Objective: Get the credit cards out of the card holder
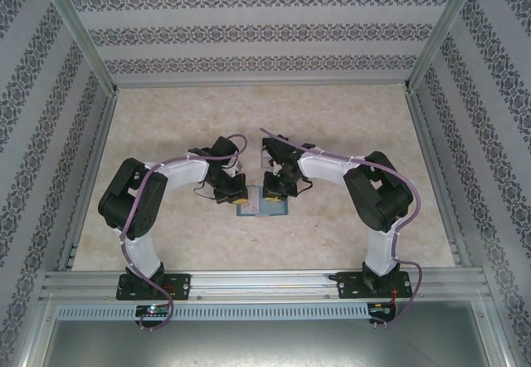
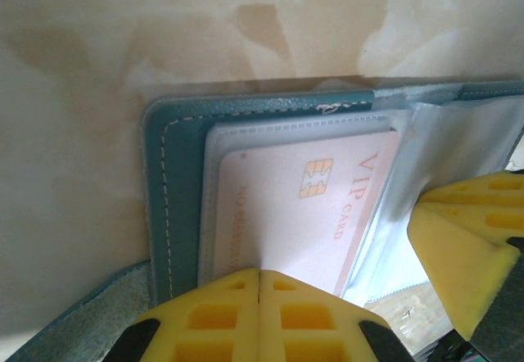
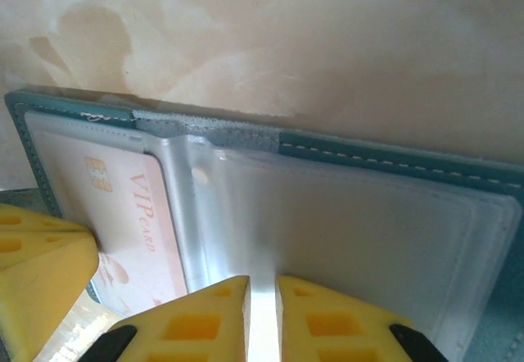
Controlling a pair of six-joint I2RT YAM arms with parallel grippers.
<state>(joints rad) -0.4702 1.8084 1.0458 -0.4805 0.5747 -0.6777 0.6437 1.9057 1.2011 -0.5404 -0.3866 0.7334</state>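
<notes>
Two arms, white link shells with black joint housings, lilac cables looped along each, black bolted bases. Left pincer [image 2: 259, 317] and right pincer [image 3: 262, 321]: yellow ribbed fingertips.

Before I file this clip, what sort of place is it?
Most likely a lab test cell: a marble-look table boxed in by patterned wall panels on an aluminium frame, with two arms working on a teal card holder.
</notes>
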